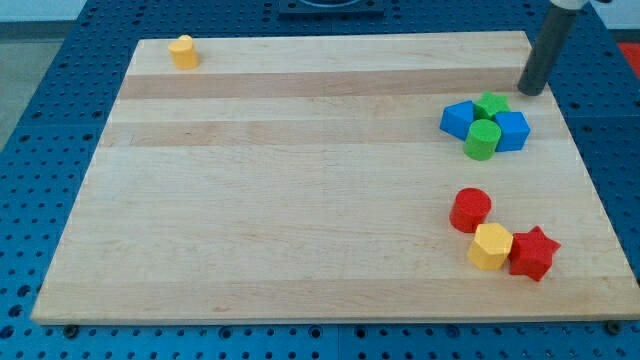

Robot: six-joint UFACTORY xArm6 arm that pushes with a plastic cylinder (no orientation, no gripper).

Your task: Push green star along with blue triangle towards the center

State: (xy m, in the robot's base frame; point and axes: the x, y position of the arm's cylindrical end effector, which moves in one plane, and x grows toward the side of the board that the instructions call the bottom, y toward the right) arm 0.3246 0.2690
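Take the green star-shaped block (pixel 491 105) as your landmark: it sits near the view's right edge of the pale wooden table (pixel 300 200), in the upper part of the board and well away from its middle. It is packed into a tight cluster. Touching it on the view's left is the blue triangular block (pixel 458 119); touching it on the view's right and slightly lower is a blue cube-like block (pixel 513 130); directly below it, toward the view's bottom, stands a green cylinder block (pixel 481 139), pressed in between the two blue pieces.

Your end effector is only a straight dark rod, so there is nothing on it to spread or pinch. My tip (pixel 531 92) rests on the table just up and to the view's right of the green star, near the cluster but apart from it, touching no block.

Well below the green star, toward the view's bottom, you will see a second group: a red cylinder block (pixel 470 210), a yellow hexagon-like block (pixel 490 246) touching it, and a red star-shaped block (pixel 532 253) against the yellow one. Far across from the green star, at the table's top-left corner, a small yellow block (pixel 183 52) stands alone.
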